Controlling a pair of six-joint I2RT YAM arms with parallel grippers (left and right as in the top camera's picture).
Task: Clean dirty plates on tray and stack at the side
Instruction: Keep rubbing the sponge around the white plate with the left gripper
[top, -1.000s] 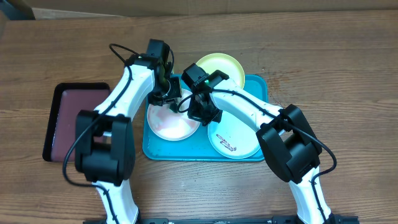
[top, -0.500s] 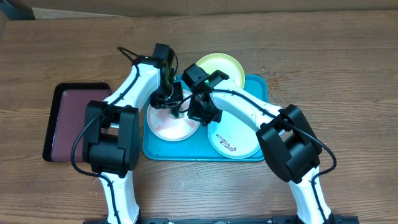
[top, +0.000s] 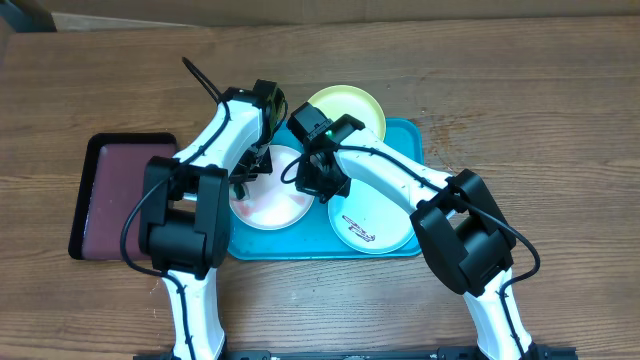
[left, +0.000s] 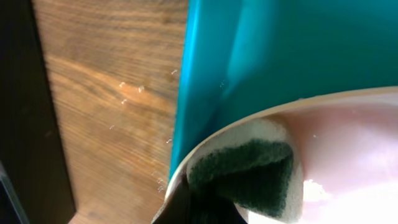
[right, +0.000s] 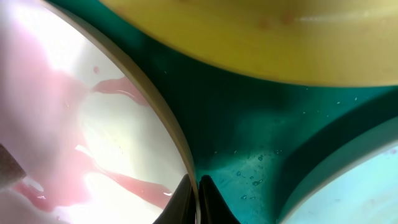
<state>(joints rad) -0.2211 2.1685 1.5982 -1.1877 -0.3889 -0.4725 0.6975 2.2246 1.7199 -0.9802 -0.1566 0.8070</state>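
Left claw (top: 254, 166): closed around sponge (left: 249, 169), pressing it onto my white plate (top: 268, 205);
Right claw (right: 194, 194): pinched tight on that plate's rim, steadying it for scrubbing

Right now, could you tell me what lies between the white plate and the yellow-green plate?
Only a bare strip of the tray, dotted with droplets. The right wrist view shows it plainly.

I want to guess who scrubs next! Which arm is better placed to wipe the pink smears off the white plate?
Left, probably. The left gripper holds the sponge against the white plate; the right gripper only pinches that plate's rim, steadying it.
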